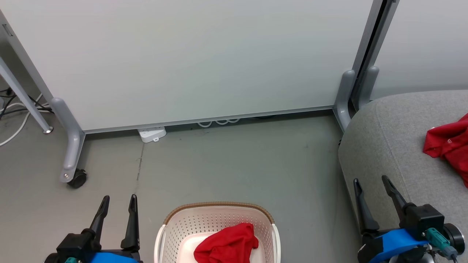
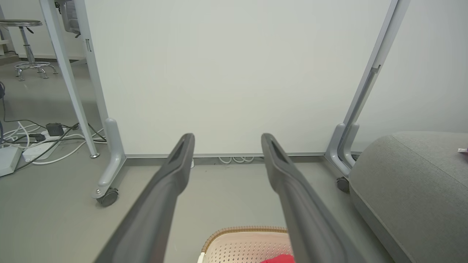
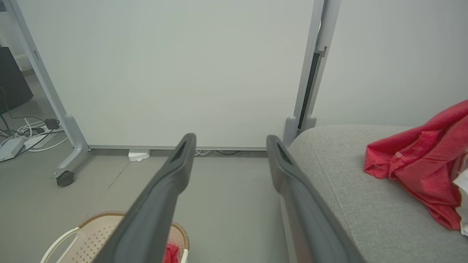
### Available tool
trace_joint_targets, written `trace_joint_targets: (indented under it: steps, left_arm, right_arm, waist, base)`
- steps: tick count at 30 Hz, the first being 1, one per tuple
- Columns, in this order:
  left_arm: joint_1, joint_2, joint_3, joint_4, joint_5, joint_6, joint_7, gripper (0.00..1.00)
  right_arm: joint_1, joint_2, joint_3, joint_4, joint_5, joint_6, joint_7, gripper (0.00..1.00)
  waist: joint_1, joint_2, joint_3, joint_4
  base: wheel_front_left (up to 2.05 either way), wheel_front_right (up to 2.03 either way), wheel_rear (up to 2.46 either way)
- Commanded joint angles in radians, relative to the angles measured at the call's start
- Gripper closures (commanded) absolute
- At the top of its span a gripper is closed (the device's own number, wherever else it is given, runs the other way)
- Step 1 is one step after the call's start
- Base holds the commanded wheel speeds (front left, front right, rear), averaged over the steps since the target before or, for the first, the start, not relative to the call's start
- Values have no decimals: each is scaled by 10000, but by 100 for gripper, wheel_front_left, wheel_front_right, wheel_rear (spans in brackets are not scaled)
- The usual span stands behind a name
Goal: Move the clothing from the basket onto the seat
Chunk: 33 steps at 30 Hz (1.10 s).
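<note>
Although each stands wide open and empty, touching nothing, the left gripper [image 1: 120, 197] hangs above the floor [image 1: 219, 164] just left of the laundry basket [image 1: 219, 205], which holds one crumpled red garment [image 1: 226, 244]. The right gripper [image 1: 370, 179] hovers at the near edge of the grey seat [image 1: 387, 146]; farther to its right, a second red garment [image 1: 449, 146] lies on that seat.

The basket [image 1: 218, 209] and the red garment [image 1: 226, 243] in it get chopped off by the picture's near edge, and the seat [image 1: 387, 146] plus the other red garment [image 1: 448, 146] on it run off the right side.
</note>
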Motion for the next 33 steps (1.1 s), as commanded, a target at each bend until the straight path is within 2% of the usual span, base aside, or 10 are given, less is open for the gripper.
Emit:
trace_joint_targets:
  steps: [1, 11, 18, 24, 33]
  left_arm:
    - [-47, 26, 24, 19, 42, 0, -31, 0]
    - [93, -21, -30, 80, 41, -35, -31, 0]
    - [-349, -38, -319, 122, 34, -62, -31, 0]
    - [-1004, -43, -931, 487, 41, -73, -31, 0]
    - [-3042, 151, -2460, 2002, -19, -80, -31, 0]
  right_arm:
    - [96, 48, -17, -46, -58, -10, 11, 0]
    - [40, 92, 40, -163, -108, -10, 34, 0]
    - [-403, 102, 66, -457, -91, -10, 34, 0]
    - [-1160, 101, 108, -830, -134, -10, 5, 0]
    - [-2530, 109, 352, -1193, -106, -10, -224, 0]
  waist:
    - [0, 0, 3, -3]
    - [0, 0, 70, -99]
    - [0, 0, 785, -240]
    - [0, 0, 2285, -531]
    - [0, 0, 5012, -1272]
  base:
    - [0, 0, 0]
    - [0, 0, 0]
    - [0, 0, 0]
    - [0, 0, 0]
    - [0, 0, 0]
